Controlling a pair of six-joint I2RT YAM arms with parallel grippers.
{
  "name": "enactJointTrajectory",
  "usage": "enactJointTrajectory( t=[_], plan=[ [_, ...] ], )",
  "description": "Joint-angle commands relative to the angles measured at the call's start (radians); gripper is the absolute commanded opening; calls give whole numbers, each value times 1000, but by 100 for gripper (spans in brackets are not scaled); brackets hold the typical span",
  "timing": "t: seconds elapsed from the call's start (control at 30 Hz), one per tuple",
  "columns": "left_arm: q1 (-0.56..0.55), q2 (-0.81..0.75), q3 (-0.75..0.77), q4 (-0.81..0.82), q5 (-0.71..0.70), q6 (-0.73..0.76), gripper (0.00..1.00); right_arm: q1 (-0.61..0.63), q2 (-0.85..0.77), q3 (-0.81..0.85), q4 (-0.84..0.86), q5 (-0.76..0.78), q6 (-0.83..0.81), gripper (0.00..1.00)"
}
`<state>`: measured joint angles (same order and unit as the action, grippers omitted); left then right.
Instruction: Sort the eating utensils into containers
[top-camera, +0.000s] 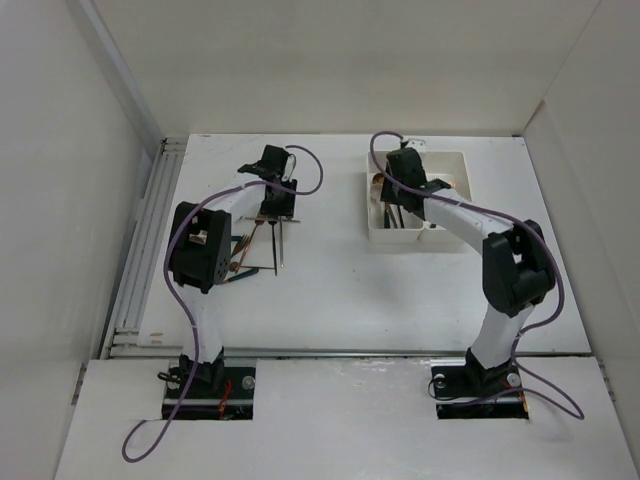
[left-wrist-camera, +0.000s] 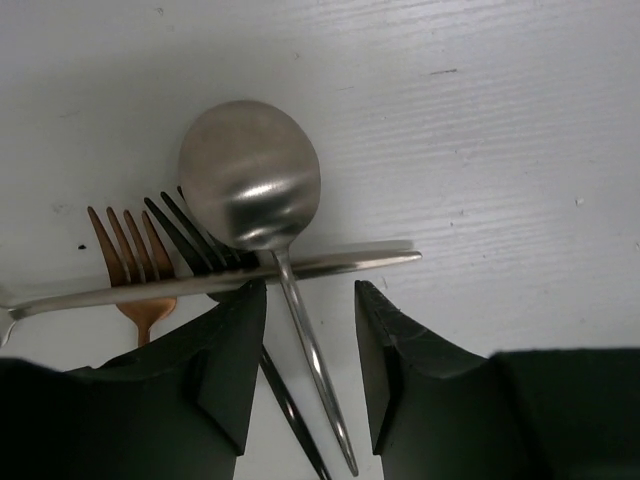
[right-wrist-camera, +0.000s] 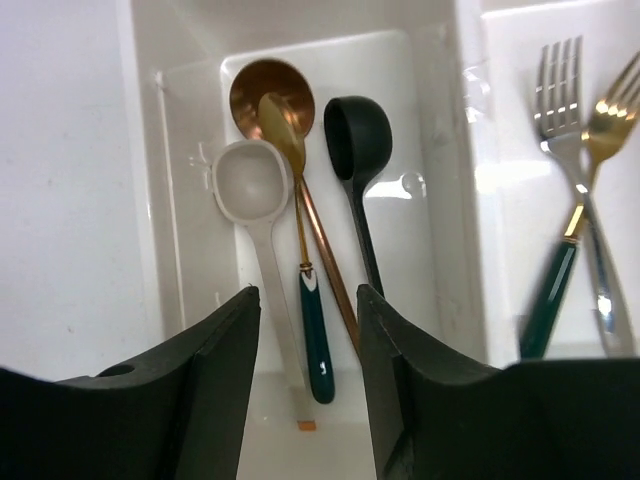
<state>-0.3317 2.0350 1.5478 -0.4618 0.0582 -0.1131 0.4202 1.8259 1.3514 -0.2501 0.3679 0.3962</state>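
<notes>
My left gripper is open, low over the table, with the handle of a silver spoon lying between its fingers, not clamped. Left of the spoon lies a copper fork, and under the spoon lie a black fork and a silver utensil handle lying crosswise. This pile is on the left of the table. My right gripper is open and empty above the white two-compartment bin. Its left compartment holds copper, white, black and green-handled gold spoons. The right compartment holds a silver fork and a gold fork.
White walls enclose the table on three sides. A metal rail runs along the left edge. Purple cables loop off both arms. The right arm reaches over the bin from the near right.
</notes>
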Motion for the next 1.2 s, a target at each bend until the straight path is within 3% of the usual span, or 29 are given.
enactJointTrajectory(
  t=[0.0, 0.3, 0.7, 1.0, 1.07, 1.17],
  plan=[
    [5, 23, 57, -34, -5, -11, 37, 6, -102, -12, 32, 51, -14, 49],
    [5, 43, 17, -34, -14, -11, 36, 6, -160, -43, 51, 60, -43, 49],
    [5, 76, -5, -34, 28, -11, 0, 6, -198, -83, 60, 97, -53, 49],
    [5, -4, 17, -34, 87, -22, 0, 17, -252, -81, 69, 97, -98, 48],
    [17, -53, 57, -34, 152, -34, 0, 32, -269, -81, 80, 86, -146, 52],
    [26, -117, 125, -34, 237, -59, 0, 69, -315, -72, 100, 5, -188, 68]
  ],
)
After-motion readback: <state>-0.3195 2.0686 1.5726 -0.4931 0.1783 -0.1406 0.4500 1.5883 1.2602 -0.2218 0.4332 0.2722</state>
